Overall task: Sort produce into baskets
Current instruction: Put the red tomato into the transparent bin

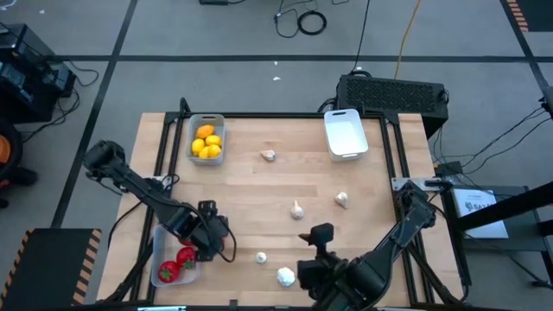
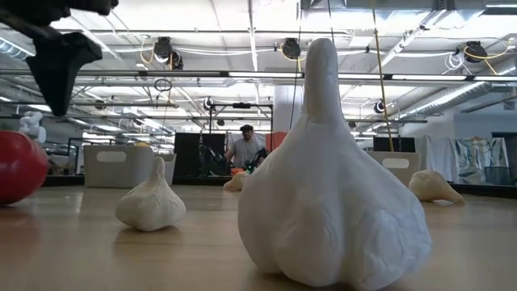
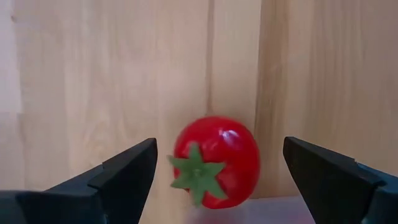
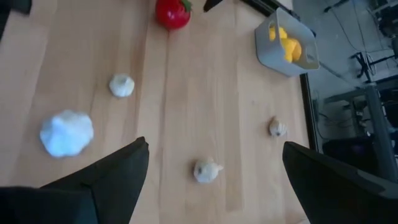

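Note:
My left gripper (image 1: 197, 249) is open above a glossy red tomato (image 3: 216, 162) at the right rim of the clear tray (image 1: 161, 278). Its fingers stand on either side of the tomato without touching it. Two more red tomatoes lie in the tray. The grey basket (image 1: 207, 123) at the far left holds several yellow lemons (image 1: 207, 142). The white basket (image 1: 344, 134) stands at the far right. My right gripper (image 1: 307, 269) is open and empty near the front edge, beside a large garlic bulb (image 1: 285, 276).
Garlic bulbs lie loose on the wooden table: two near the front (image 1: 261, 257), two in the middle (image 1: 296, 210) (image 1: 342, 199), one toward the far side (image 1: 268, 155). A person stands in the room beyond the table (image 2: 245, 149).

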### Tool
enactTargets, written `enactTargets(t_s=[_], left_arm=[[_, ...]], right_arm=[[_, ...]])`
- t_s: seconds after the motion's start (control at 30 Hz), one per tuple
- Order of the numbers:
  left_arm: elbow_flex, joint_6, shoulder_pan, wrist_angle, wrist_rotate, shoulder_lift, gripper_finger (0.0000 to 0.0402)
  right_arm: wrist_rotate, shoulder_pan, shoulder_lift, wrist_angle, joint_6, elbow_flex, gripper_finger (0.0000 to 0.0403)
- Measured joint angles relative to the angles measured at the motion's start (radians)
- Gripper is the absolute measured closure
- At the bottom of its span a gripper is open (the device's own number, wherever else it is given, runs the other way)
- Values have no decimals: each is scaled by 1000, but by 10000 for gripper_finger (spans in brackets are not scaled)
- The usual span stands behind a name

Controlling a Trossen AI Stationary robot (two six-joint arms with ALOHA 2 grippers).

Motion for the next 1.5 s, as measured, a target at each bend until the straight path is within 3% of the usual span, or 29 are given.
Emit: enactTargets(t_s=[0.7,1.5], left_arm=[[-4,-1,0,-40,27,80,49],[-171,-51,1,119,66,78,49]], right_arm=[[5,-47,107,42,-93,-1,46],[1,-84,108,44,-87,-1,46]])
